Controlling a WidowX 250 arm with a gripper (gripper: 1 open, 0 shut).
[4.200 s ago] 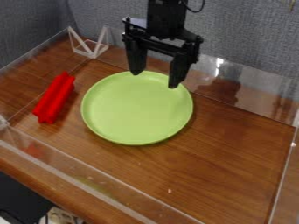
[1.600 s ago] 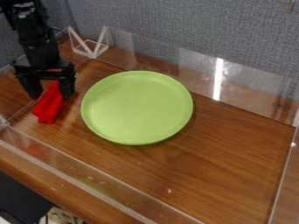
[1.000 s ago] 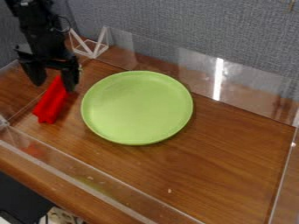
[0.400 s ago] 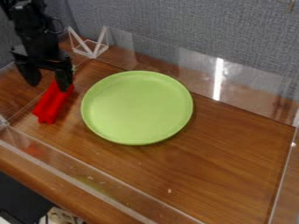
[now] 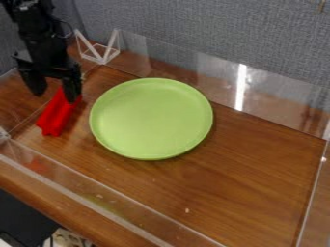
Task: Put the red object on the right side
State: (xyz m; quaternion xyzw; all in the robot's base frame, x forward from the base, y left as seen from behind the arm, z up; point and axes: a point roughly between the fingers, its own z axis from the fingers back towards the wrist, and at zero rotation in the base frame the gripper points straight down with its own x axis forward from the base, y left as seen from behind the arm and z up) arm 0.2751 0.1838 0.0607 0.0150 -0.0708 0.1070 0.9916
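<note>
the black tool (image 5: 53, 90) hangs pointing down at the far left, its two fingers spread wide and holding nothing, tips straddling the far end of the red block (image 5: 56, 111). the block lies on the wooden surface (image 5: 245, 169) just left of the green plate (image 5: 151, 118), near its rim but apart. behind the plate's left side stands a small white wire frame (image 5: 96, 45).
</note>
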